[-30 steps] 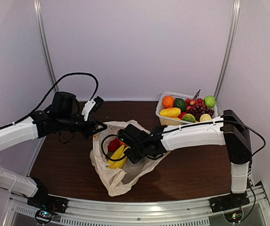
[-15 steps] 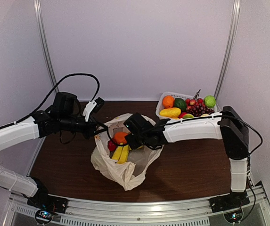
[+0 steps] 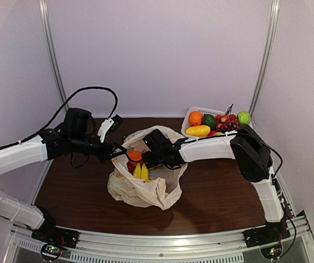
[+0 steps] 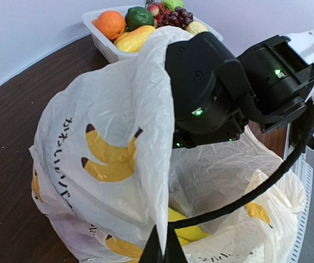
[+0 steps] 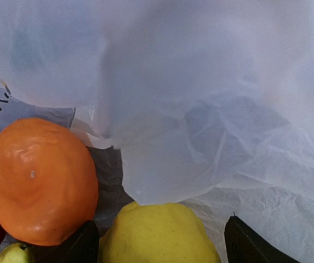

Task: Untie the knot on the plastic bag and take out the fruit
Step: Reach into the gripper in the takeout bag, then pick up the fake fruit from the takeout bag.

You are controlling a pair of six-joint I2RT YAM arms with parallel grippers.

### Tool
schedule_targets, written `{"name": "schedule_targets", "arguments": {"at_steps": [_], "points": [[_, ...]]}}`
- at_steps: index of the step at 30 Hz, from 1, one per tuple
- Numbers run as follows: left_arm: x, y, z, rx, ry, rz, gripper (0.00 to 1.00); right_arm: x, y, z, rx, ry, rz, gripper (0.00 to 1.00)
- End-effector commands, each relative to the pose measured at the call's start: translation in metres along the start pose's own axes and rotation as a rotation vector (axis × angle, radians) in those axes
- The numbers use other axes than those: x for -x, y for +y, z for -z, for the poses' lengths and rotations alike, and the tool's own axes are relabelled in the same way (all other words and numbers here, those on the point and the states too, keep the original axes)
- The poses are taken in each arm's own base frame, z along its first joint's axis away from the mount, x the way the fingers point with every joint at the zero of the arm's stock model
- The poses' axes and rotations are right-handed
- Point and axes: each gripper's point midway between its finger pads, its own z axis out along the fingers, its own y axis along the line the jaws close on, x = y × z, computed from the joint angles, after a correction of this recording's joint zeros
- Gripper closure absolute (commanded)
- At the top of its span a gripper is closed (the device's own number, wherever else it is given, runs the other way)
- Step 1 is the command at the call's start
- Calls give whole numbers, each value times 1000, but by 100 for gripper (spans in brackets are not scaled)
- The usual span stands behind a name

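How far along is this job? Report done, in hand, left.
Done: the plastic bag gapes open, untied. In hand: left pincer pinches its rim; right pincer sits open astride a yellow fruit inside. Left: all bagged fruit, orange one included, to lift out.

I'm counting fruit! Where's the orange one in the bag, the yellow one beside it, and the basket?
orange fruit (image 5: 39, 181), right wrist view, its middle.
yellow fruit (image 5: 157, 235), right wrist view, its top.
basket (image 4: 104, 48), left wrist view, its side wall.
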Motion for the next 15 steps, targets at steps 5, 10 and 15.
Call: {"name": "schedule_targets", "arguments": {"at_steps": [5, 10, 15], "points": [[8, -2, -2, -26, -15, 7, 100, -11, 7, -37, 26, 37, -2, 19], [10, -3, 0, -26, -21, 4, 100, -16, 5, -38, 20, 44, -2, 29], [10, -3, 0, -22, -20, 6, 100, -6, 4, -28, 30, 16, -5, 39]]}}
